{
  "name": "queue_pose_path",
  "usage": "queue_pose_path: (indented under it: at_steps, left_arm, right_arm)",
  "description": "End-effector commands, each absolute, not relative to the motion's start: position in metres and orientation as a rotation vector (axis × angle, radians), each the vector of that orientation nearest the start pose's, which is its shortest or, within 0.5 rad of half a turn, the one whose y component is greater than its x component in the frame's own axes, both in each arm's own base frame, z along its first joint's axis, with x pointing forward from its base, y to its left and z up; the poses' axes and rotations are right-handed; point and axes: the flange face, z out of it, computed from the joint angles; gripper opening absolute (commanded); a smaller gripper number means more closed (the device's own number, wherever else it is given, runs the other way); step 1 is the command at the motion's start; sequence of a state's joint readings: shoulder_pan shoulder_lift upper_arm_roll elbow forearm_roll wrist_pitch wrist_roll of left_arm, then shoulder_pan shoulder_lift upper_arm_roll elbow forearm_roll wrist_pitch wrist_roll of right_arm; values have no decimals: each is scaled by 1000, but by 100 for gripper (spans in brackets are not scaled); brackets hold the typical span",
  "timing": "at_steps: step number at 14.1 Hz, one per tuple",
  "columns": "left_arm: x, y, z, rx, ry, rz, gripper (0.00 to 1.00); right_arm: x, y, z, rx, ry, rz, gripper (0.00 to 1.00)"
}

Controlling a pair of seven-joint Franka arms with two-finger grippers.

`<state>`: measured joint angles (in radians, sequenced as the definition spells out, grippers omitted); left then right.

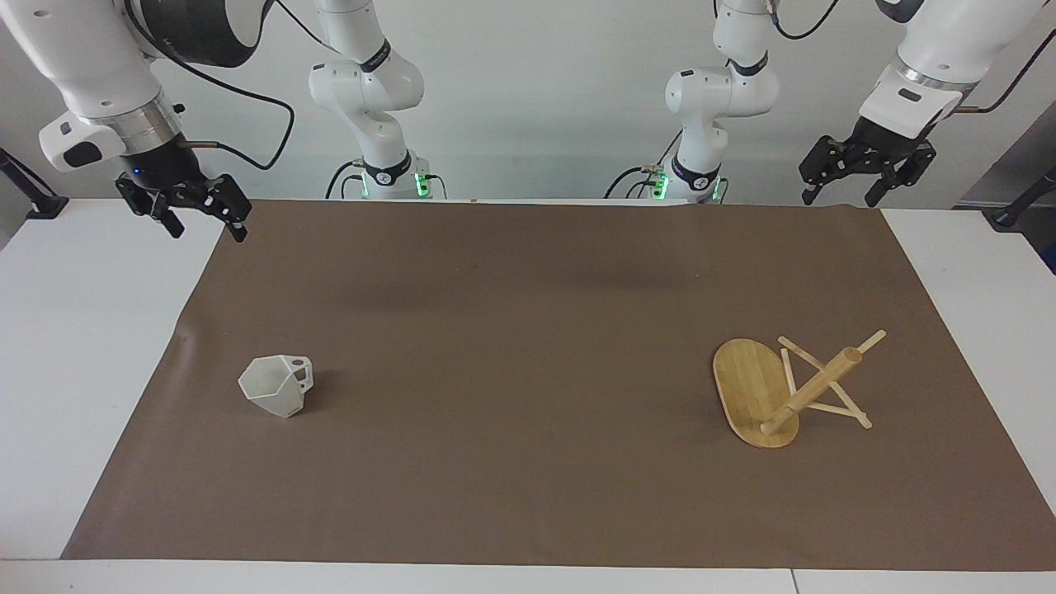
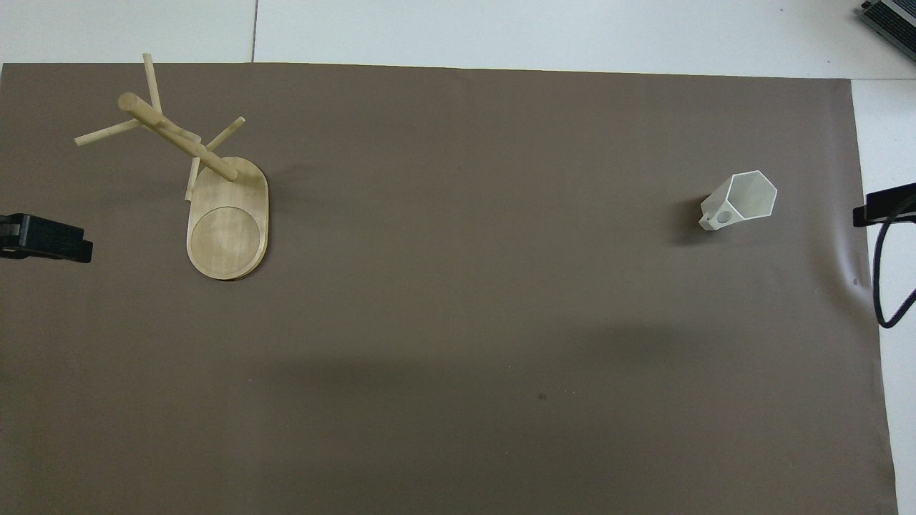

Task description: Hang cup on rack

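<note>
The cup (image 1: 276, 384) stands on the brown mat (image 1: 528, 313) toward the right arm's end of the table, hexagonal mouth up, its squared loop handle on the side nearer the robots. From my remote station I read it as untouched, with the hanging not yet begun.

Well apart from it, toward the left arm's end, the rack (image 1: 788, 392) stands on its oval base, post upright, thin pegs crossing near the top (the steep camera angles make the post look as if it leans). Cup and rack sit about equally far from the robots, so the carry would run along the table's length.

The right gripper (image 1: 186, 206) hangs by the mat's side edge at its own end, fingers spread, holding nothing. The cup lies farther out from the robots than that gripper and a little toward the table's middle. I judge this the nearer arm by a wide margin, with the handle turned away from it.

The left gripper (image 1: 866, 169) waits raised at its own end, well out from the table's robot-side edge, fingers likewise apart and empty, closer to the rack than to the cup.
</note>
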<state>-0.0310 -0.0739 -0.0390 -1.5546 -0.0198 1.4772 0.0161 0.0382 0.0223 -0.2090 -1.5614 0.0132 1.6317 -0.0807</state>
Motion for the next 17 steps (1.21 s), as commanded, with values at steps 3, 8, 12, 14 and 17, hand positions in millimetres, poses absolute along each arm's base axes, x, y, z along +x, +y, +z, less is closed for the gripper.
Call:
queue_pose_path:
  at_steps: [3,8,12,14,17]
  left_arm:
    - [518,-41,663,-3161,156,-9,100]
    - [518,-41,663,-3160,158,-11,100]
    - [517,-41,663,-3160,161,-11,100]
    - [517,-41,663,-3160,161,-11,100]
    - [517,-41,663,-3160,161,-9,100]
  right_arm:
    - [554,-93,624,-3132,111,-89,100]
    - [555,-93,624,-3133,109,-98,100]
    - [564,-83,621,-3136,86,-189,100]
    - [571,-77,606,-3138,61,-208,100]
    - [587,-76,568,-3140,33,-240,100]
